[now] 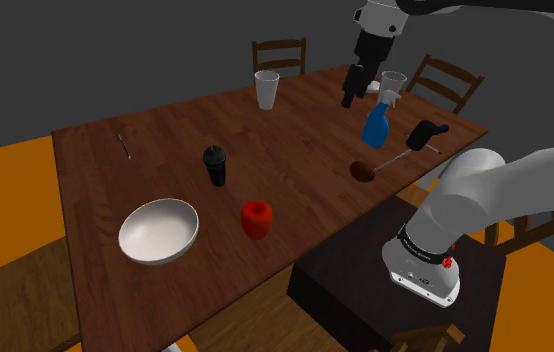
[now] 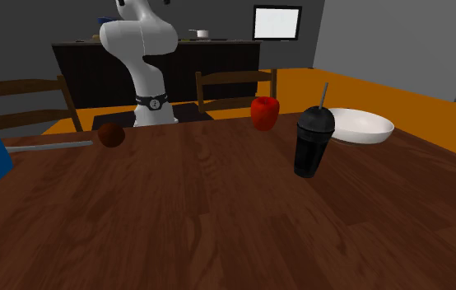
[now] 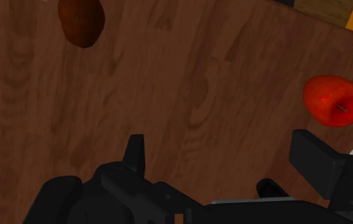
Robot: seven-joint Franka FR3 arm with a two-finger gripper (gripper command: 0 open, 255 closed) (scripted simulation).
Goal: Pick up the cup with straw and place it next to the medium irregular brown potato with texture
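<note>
We see a dark wooden worktop ringed by wooden chairs — orange floor, grey walls, and a dark counter beneath a bright framed panel.

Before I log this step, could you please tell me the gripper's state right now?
Gripper: open, holding nothing, and well away from the black cup with straw.

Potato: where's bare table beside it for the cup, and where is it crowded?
Bare wood lies between the potato, the black straw cup and the red pepper. Its other side is crowded: a thin grey handle beside it, the blue spray bottle just beyond.
</note>
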